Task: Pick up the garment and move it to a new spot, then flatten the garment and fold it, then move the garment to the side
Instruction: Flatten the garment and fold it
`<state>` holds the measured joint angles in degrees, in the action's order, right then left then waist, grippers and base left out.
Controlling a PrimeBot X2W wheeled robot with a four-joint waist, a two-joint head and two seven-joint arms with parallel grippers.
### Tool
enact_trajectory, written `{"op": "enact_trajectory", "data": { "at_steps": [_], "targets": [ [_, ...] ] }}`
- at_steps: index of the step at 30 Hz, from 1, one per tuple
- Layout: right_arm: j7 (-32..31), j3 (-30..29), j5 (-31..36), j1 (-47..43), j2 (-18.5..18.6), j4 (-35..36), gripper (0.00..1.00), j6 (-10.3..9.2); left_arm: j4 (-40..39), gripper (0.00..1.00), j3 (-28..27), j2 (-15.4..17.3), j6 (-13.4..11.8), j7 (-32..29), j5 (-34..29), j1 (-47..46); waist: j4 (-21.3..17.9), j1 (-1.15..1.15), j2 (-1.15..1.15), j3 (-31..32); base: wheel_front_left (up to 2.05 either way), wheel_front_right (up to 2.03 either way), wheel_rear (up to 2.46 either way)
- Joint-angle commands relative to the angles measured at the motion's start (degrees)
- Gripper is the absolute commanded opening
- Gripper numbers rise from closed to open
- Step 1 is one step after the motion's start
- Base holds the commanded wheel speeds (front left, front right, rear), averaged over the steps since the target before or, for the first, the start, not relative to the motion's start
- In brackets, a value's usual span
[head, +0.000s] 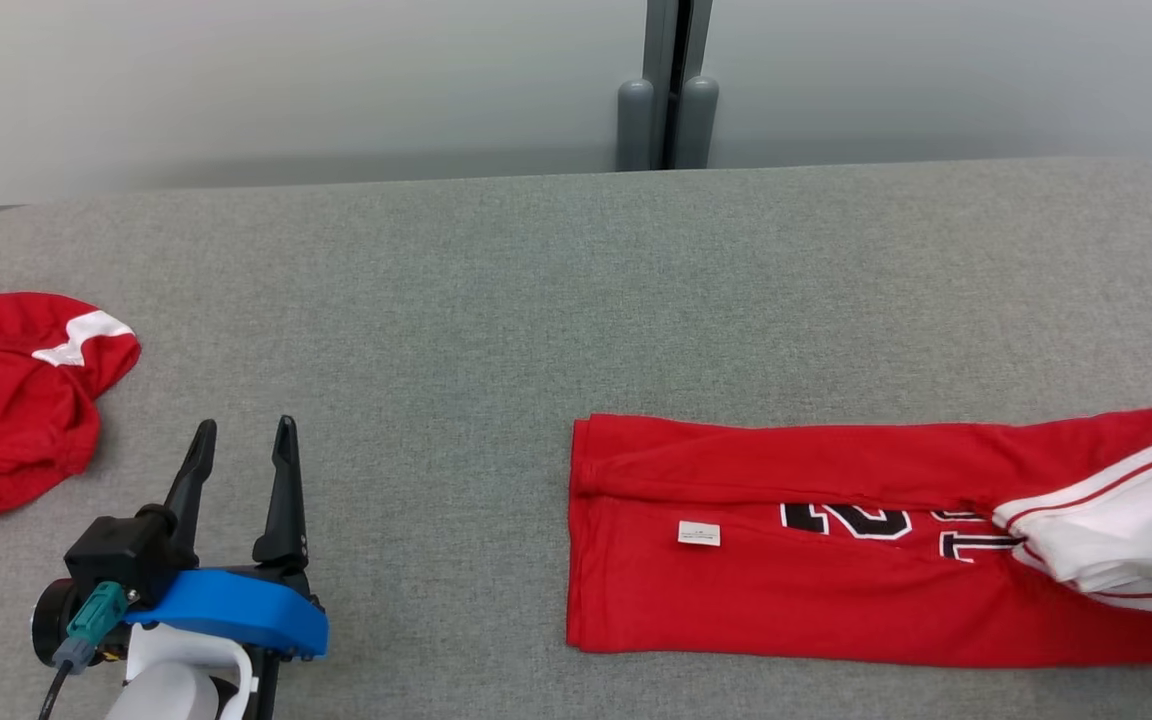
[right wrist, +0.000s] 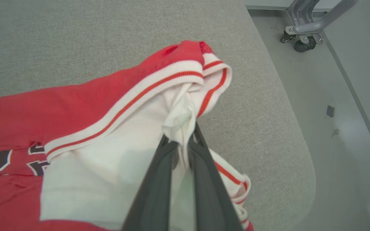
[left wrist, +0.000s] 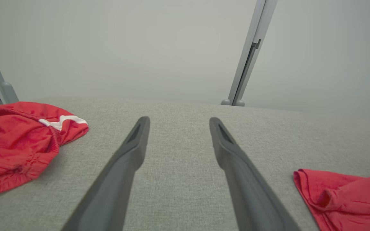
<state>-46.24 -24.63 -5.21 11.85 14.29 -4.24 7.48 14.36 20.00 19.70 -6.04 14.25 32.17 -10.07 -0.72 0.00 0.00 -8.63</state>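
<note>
Between the two dark fingers of the right gripper, a bunch of white cloth is pinched tight: the jaws are closed on the garment, gripping the white, red-striped part at its right end. That cloth rises from the surface toward the fingertips, and the striped trim drapes to either side of them. From there the garment runs leftward as a long red band, folded lengthwise and lying flat on the grey table. Black numerals edged in white show partly under the fold line, and a small white label sits near the left end. The held end lies close to the table's rounded right corner, beyond which the right wrist view shows pale floor and a wheeled frame.

Well apart from it, the left gripper hovers well above bare table with its jaws open and nothing between them. A crumpled red cloth with white patches lies just beyond it at the table's left edge. A grey post stands against the pale wall behind the table.
</note>
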Motion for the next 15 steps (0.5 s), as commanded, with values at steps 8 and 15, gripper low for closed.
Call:
{"op": "enact_trajectory", "data": {
  "at_steps": [8, 15],
  "targets": [
    [-5.0, 12.6, 0.0, -0.5, -7.3, 7.5, 0.0, 0.03, -1.1, 1.0, 0.6, 0.4, -0.5, -0.6, -0.4, 0.2, -0.5, 0.0, 0.0, 0.3, 0.0, 0.0, 0.0],
    [-3.2, 26.0, -2.9, 3.3, -11.1, 5.1, 0.0, 0.03, -1.7, 1.0, 1.6, 0.1, -0.5, -1.0, -0.5, -0.2, 0.1, 0.0, 0.0, 0.3, 0.0, 0.0, 0.0]
  ]
}}
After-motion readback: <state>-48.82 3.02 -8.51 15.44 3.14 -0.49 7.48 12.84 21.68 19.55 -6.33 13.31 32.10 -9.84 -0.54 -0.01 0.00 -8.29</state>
